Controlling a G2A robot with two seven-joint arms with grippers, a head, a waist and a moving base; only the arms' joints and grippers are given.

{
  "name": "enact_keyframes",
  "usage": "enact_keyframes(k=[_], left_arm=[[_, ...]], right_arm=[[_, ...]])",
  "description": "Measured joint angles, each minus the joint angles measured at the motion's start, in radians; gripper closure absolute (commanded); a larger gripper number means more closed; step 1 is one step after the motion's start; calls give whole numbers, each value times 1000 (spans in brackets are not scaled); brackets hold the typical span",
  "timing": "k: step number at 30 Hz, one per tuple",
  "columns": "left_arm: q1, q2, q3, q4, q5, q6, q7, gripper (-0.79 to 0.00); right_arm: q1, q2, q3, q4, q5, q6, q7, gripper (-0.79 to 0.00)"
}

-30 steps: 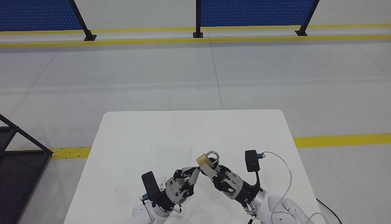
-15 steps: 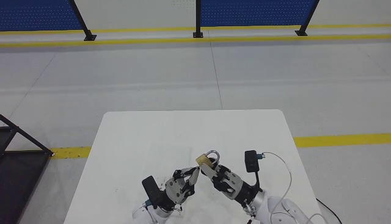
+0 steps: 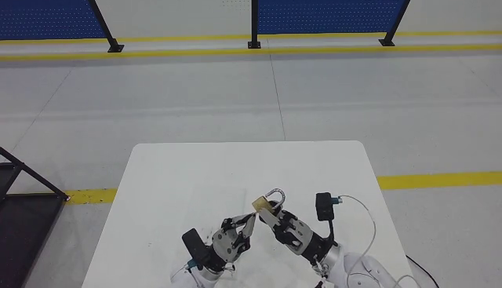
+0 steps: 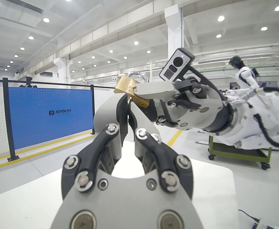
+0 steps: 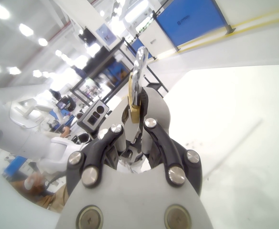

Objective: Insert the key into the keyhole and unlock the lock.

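**Near edge of the table [image 3: 196,170], 6 o'clock: jam and slip hazards at insertion**

At 7 o'clock from the lock [image 3: 261,204], my left gripper [image 4: 128,111] is pinched tight on the key [image 4: 130,100]. Just a sliver of metal shows between the pads, tip up against the brass underside. Cannot tell whether the blade is in the keyhole or only touching beside it.

Lock: held off the table, brass body tilted, shackle [image 3: 274,195] toward 1 o'clock. Whether the shackle has sprung, cannot tell.

At 5 o'clock from the lock, my right gripper [image 5: 137,107] is clamped on the body's flat faces.

Risks, my judgement:
- Blade off-axis to the keyhole: pushing would jam it or skid the tip across the brass.
- Thin key in soft pads: a turn could roll the key in my grip rather than the cylinder.
- Turning torque passes into the right hold. Smooth brass could swivel between those fingers, or slip out and drop to the table.
- Wrists sit close together: a wide twist may knock fingers.
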Motion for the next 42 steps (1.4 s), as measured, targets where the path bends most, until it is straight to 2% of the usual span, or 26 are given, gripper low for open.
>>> enact_keyframes(k=[4,7,11,13,18,21,24,28,29,30,31,33,34,35,38,42], left_arm=[[19,8,-17,-19,-55,-95,-21,-785],[51,27,-69,-50,-99,-196,-46,-785],[119,62,-198,-102,-162,-315,-90,-785],[167,82,-288,-126,-197,-365,-117,-785],[277,111,-490,-146,-243,-360,-117,-785],[315,116,-553,-133,-260,-361,-108,-785],[327,116,-568,-117,-258,-359,-101,-785],[317,113,-554,-98,-244,-358,-98,-785],[313,112,-550,-95,-240,-354,-99,-785],[306,110,-544,-90,-234,-348,-102,-785],[301,109,-540,-87,-230,-342,-104,-785],[289,107,-530,-81,-226,-337,-110,-785],[285,106,-526,-79,-225,-336,-112,-785],[281,105,-522,-77,-224,-334,-114,-785],[274,102,-511,-73,-215,-324,-118,-785],[272,99,-505,-70,-208,-316,-114,-785]], right_arm=[[12,-2,-2,15,14,11,2,0],[32,-5,-14,34,33,32,28,0],[92,-12,-61,87,64,89,131,0],[146,-22,-109,131,66,142,207,0],[294,-59,-266,252,62,263,380,0],[368,-84,-361,315,61,300,483,0],[430,-109,-438,372,44,344,549,0],[484,-142,-506,439,21,414,524,0],[495,-149,-516,454,21,426,515,-37],[508,-159,-529,472,23,439,504,-215],[517,-165,-537,484,26,444,500,-296],[534,-177,-552,506,31,451,491,-388],[540,-181,-557,514,32,454,489,-739],[545,-184,-560,522,31,459,487,-785],[559,-190,-571,536,-1,488,504,-785],[549,-179,-548,510,-20,479,513,-785]])
